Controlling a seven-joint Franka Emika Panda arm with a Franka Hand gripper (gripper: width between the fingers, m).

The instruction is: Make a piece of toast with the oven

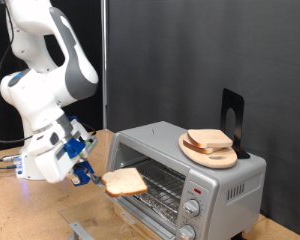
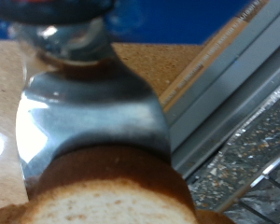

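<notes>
I have the gripper (image 1: 90, 172) clenched on a metal spatula with the piece of toast (image 1: 123, 181) on it, hovering level just outside the oven (image 1: 187, 176) mouth; I judge it best kept flat, aligned with the wire rack (image 1: 160, 184), advancing slowly

Pale bread slice held level at the mouth of the open silver toaster oven.

The flat, roughly square slice of pale bread with a tan-brown crust (image 1: 123, 181) was lying level in the air, supported at its edge nearest the exterior view's left by the tool (image 1: 91, 173), its far edge just at the oven's opening. In the wrist view its crust and pale crumb (image 2: 107, 201) filled the lower part, close to the oven's frame. The boxy silver metal toaster oven (image 1: 205, 165) stood on the tabletop with its front open, wire rack (image 1: 162, 183) showing inside, two round knobs and a small red mark at its front panel.
</notes>
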